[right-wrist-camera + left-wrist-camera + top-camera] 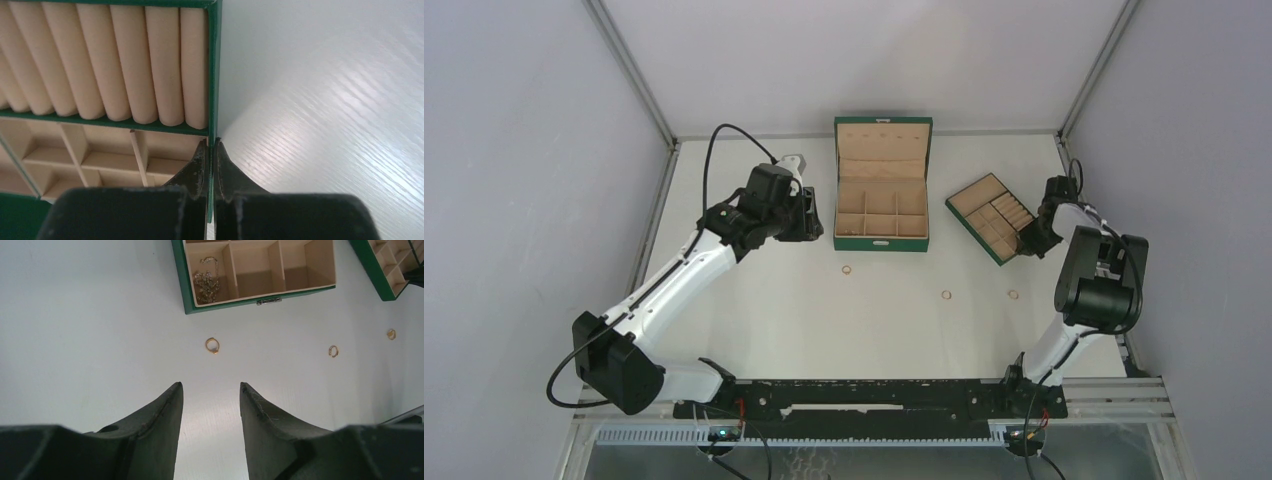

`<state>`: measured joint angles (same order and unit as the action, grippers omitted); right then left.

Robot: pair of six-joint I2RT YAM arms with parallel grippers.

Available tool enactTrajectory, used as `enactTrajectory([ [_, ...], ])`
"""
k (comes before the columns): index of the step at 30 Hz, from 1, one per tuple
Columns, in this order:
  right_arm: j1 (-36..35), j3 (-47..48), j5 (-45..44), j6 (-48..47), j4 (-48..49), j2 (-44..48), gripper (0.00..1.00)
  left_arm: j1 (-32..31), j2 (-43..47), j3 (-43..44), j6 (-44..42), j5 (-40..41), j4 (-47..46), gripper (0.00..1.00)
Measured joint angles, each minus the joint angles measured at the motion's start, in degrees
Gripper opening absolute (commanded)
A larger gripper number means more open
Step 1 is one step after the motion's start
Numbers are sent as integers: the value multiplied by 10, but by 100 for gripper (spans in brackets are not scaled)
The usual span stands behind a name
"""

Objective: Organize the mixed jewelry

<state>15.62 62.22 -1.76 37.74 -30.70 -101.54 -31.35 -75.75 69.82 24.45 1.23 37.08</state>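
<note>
on the tabletop (874, 330) in front of the open green box (882, 243), three gold rings lie well apart: a left ring (847, 269), a middle ring (946, 295) and a right ring (1013, 295). a chain (207, 280) sits in the left compartment of the box's front row. the left gripper (210, 387) hangs with fingers apart, holding nothing. the right gripper (210, 145) is clamped on the green side wall of the smaller tray (972, 232).

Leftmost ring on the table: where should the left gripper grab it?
Pinch the ring across its band from straight above, one finger either side. It lies flat on the table, so a side approach would likely find no edge. Left gripper is open.
</note>
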Motion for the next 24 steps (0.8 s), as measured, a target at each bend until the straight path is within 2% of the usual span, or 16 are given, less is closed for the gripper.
enactTrajectory([
  [3, 2, 0, -14, -9, -16, 19, 0, 0, 0, 0, 0, 0, 0, 50],
  [7, 2, 5, -40, -36, -57, 90, 0, 0, 0, 0, 0, 1, 0, 50],
  [15, -20, 83, -53, -116, -120, 229, 0, 18, 0, 1, 2, 0, 5, 51],
  [18, -60, 100, -53, -149, -139, 258, 0, 49, 2, 3, 5, -4, 8, 51],
  [24, -198, 103, -54, -208, -172, 257, 0, 106, 23, 3, 10, -16, 8, 51],
])
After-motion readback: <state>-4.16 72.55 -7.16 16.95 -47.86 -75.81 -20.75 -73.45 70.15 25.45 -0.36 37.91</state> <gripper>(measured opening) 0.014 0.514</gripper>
